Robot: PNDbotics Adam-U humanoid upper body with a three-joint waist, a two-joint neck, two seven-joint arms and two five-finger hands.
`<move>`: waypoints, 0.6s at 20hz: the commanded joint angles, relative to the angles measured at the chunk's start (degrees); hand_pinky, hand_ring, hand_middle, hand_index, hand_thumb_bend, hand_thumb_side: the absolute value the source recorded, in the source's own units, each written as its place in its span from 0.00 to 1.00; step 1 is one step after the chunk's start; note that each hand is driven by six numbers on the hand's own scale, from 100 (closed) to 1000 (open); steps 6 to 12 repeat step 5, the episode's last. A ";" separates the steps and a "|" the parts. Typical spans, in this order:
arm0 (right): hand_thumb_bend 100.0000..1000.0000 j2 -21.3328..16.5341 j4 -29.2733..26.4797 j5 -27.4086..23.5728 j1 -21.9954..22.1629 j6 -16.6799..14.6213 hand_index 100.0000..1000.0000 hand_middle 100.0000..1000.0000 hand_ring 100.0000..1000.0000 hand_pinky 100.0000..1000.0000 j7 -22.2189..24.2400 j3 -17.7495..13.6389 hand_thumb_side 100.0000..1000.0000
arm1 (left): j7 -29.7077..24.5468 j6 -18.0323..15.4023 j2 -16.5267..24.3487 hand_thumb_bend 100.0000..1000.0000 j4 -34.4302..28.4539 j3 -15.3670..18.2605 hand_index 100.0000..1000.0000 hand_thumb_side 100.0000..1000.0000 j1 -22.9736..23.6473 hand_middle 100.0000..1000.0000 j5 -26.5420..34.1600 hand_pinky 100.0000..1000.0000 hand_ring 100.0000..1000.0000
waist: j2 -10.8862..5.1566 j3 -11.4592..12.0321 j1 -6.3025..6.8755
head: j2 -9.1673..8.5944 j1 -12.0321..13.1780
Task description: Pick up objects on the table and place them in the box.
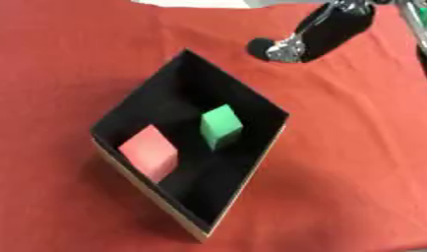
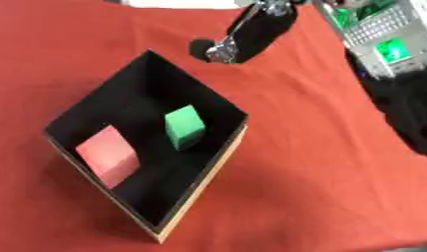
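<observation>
Red cloth (image 1: 354, 162) over table; no loose objs visible on it, so task looks done or nearly, far as views show. Black box (image 1: 251, 101) sits mid-cloth. Inside box: pink cube (image 1: 149, 152) at near-left corner, green cube (image 1: 221, 125) just right of it, apart. Right hand (image 1: 290, 47) hovers beyond box's far corner, off the rim, holding nothing visible; finger spread – can't tell. Left hand not seen.

Lab: green lights on my right arm over table (image 2: 320, 162)
</observation>
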 commanded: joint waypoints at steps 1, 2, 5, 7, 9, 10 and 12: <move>0.00 1.24 -0.61 1.79 1.06 2.74 0.78 0.54 0.72 0.77 -2.89 -5.24 0.19 | 0.71 -0.14 0.59 0.13 -0.85 0.67 0.81 0.84 -0.89 0.61 -0.29 0.53 0.71 | -0.69 0.14 0.54 | -0.69 0.67; 0.00 1.88 -0.61 1.32 1.87 3.58 0.78 0.54 0.72 0.77 -3.73 -6.61 0.19 | 0.88 -0.18 0.66 0.13 -0.85 0.77 0.81 0.84 -0.96 0.61 -0.34 0.53 0.71 | -0.57 0.19 0.67 | -0.76 0.77; 0.00 3.04 -0.61 -0.99 3.84 6.17 0.77 0.54 0.71 0.77 -6.36 -10.89 0.29 | 1.32 -0.30 0.81 0.13 -0.85 0.86 0.81 0.84 -1.25 0.61 -0.42 0.53 0.71 | -0.20 0.43 0.95 | -0.99 0.85; 0.00 3.04 -0.61 -0.99 3.84 6.17 0.77 0.54 0.71 0.77 -6.36 -10.89 0.29 | 1.32 -0.30 0.81 0.13 -0.85 0.86 0.81 0.84 -1.25 0.61 -0.42 0.53 0.71 | -0.20 0.43 0.95 | -0.99 0.85; 0.00 3.04 -0.61 -0.99 3.84 6.17 0.77 0.54 0.71 0.77 -6.36 -10.89 0.29 | 1.32 -0.30 0.81 0.13 -0.85 0.86 0.81 0.84 -1.25 0.61 -0.42 0.53 0.71 | -0.20 0.43 0.95 | -0.99 0.85; 0.00 3.04 -0.61 -0.99 3.84 6.17 0.77 0.54 0.71 0.77 -6.36 -10.89 0.29 | 1.32 -0.30 0.81 0.13 -0.85 0.86 0.81 0.84 -1.25 0.61 -0.42 0.53 0.71 | -0.20 0.43 0.95 | -0.99 0.85; 0.00 3.04 -0.61 -0.99 3.84 6.17 0.77 0.54 0.71 0.77 -6.36 -10.89 0.29 | 1.32 -0.30 0.81 0.13 -0.85 0.86 0.81 0.84 -1.25 0.61 -0.42 0.53 0.71 | -0.20 0.43 0.95 | -0.99 0.85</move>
